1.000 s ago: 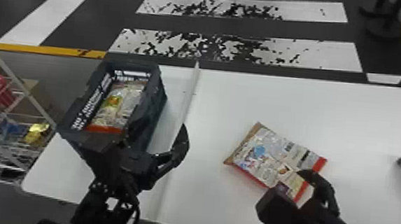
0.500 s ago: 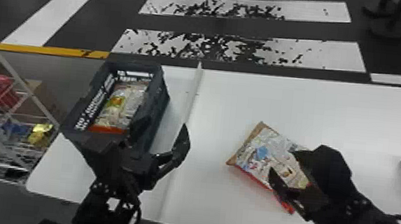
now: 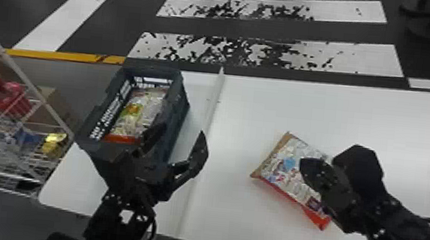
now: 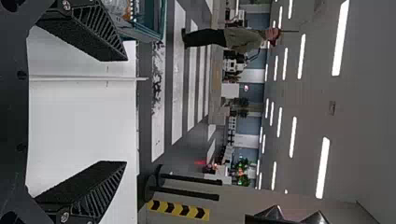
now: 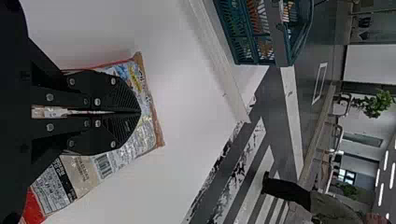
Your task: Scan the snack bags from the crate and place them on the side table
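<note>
Plainly, right jaws (image 3: 308, 166) together over snack bag (image 3: 279, 164), left jaws (image 3: 183, 130) spread.

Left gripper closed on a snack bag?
No, the left gripper is open, its two fingers wide apart with nothing held between them.

1. A snack bag (image 3: 285, 162) wears silvery white with blue patches, brown at one end, red along an edge.
2. White coats the tabletop (image 3: 257, 103); white lettering marks the dark blue-green crate (image 3: 181, 114).
3. Black flecks speckle white stripes (image 3: 232, 51) across dark grey floor (image 3: 102, 28).
4. Black chevrons band a yellow strip (image 4: 180, 210).
</note>
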Robot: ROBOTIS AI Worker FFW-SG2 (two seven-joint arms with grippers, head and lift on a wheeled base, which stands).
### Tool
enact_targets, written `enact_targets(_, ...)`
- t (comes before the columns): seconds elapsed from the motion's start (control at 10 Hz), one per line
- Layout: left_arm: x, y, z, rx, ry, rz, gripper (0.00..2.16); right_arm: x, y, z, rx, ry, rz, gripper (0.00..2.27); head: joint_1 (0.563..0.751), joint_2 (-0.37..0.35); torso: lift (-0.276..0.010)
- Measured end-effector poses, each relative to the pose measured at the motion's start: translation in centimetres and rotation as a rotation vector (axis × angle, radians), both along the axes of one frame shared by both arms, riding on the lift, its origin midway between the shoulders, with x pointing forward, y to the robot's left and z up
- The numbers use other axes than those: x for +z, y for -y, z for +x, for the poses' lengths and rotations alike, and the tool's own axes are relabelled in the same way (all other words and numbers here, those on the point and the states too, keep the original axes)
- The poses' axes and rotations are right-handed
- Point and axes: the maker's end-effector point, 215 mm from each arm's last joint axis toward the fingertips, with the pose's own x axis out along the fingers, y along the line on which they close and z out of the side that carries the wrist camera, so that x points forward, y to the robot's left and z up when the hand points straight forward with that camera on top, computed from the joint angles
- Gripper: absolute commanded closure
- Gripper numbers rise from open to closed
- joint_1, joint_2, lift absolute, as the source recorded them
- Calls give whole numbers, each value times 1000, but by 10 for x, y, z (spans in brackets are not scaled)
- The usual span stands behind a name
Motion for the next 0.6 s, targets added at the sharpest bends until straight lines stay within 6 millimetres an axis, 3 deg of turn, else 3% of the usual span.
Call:
enact_targets(0.3,0,0,-1,1,-1,-3,90,-31,28,41,-52,-17,-50,2263,695,185,-81)
enact_targets(0.6,-1,5,-2,-1,-4,-12,97,-83,46,49,-56,-85,-111,2263,695,148,-81)
